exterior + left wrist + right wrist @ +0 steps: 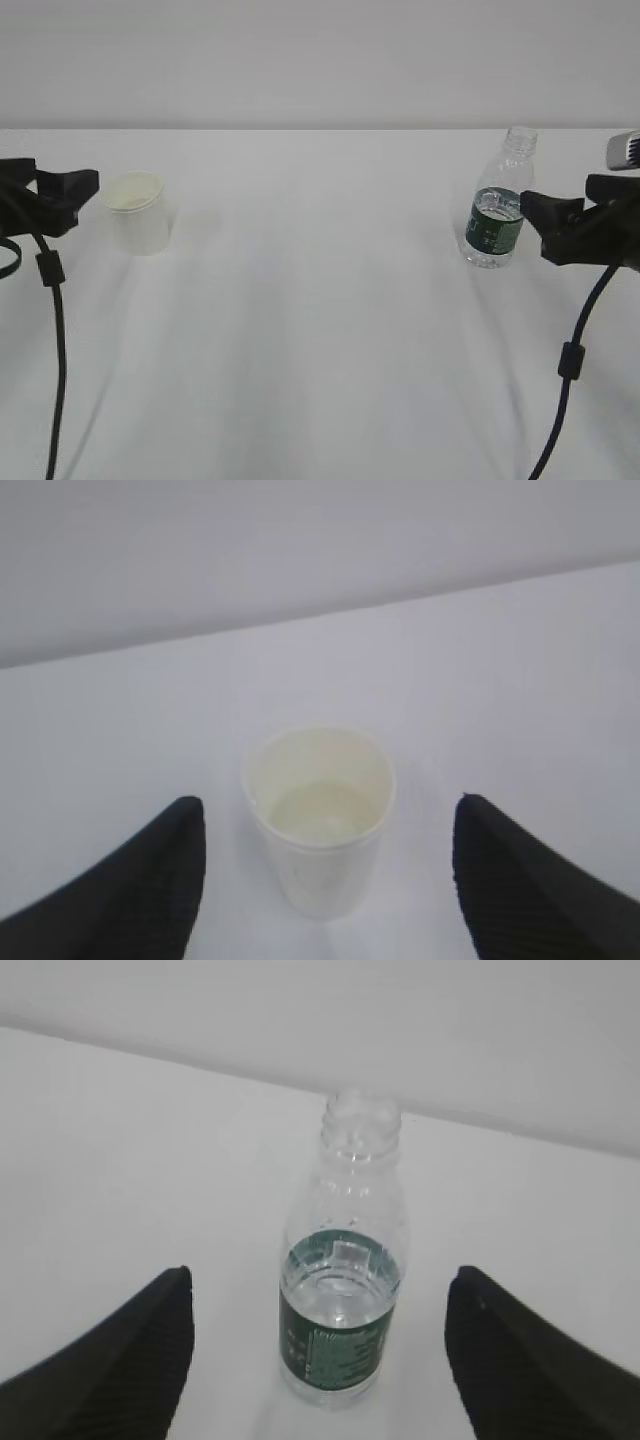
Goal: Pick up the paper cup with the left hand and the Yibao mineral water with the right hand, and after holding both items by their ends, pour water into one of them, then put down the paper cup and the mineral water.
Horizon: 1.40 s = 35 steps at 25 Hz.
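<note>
Left hand (88,190) at the left edge of the table (320,330), jaws spread wide, nothing held. In the left wrist view its two black fingertips (140,880) sit at either lower corner with the paper cup (320,825) centred between them, clear gaps on both sides, no contact. In the exterior view the tip of the left hand lies just beside the cup's rim on its left; contact cannot be confirmed from that angle.

Paper cup (138,212) stands upright on the table, far left, mouth up, cream interior visible. Whether it holds any liquid cannot be told.

Right hand (535,212) at the right edge of the table, jaws likewise spread, nothing held. Right wrist view: both fingertips (520,1360) flank the Yibao mineral water (343,1310), apart from it on each side. In the exterior view the tip of the right hand overlaps the bottle's label band on its right.

Yibao mineral water (497,205) stands upright, uncapped, on the right side of the table. Water level sits near the top of the green label.

Cup and bottle are well apart, at opposite sides of the table. A black cable (55,330) hangs from each arm
</note>
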{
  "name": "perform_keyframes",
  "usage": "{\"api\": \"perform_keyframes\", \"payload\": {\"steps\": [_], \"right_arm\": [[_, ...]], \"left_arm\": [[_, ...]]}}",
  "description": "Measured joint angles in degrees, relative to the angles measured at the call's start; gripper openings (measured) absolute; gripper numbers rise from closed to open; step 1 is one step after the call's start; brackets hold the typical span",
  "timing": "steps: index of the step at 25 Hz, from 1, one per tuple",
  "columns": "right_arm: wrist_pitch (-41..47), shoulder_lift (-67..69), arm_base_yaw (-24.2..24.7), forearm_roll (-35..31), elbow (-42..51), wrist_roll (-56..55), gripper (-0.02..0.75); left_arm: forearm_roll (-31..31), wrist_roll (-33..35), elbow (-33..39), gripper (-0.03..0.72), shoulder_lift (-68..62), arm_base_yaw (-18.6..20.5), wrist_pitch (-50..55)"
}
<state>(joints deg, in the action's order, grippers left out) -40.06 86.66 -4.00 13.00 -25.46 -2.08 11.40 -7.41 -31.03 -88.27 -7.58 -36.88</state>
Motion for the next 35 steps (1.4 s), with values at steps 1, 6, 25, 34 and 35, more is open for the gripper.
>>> {"api": "perform_keyframes", "payload": {"steps": [1, 6, 25, 34, 35], "right_arm": [[2.2, -2.3, 0.0, 0.4, 0.1, 0.1, 0.594], [10.6, -13.7, 0.0, 0.9, 0.3, 0.2, 0.593], [50.7, -51.6, 0.0, 2.9, -1.9, 0.3, 0.592], [69.3, -63.4, 0.0, 0.3, -1.9, 0.3, 0.593], [71.1, -64.2, 0.0, -0.5, -1.9, 0.5, 0.593]], "left_arm": [[0.2, 0.0, 0.0, 0.550, 2.1, 0.0, 1.2], [1.0, 0.0, 0.4, 0.548, 12.0, 0.0, 8.1], [0.1, 0.0, 0.5, 0.539, 43.5, -0.8, 38.1], [-4.5, 0.0, 0.5, 0.529, 51.3, -12.4, 58.0], [-4.9, 0.0, 0.5, 0.529, 52.2, -13.4, 59.6]]}}
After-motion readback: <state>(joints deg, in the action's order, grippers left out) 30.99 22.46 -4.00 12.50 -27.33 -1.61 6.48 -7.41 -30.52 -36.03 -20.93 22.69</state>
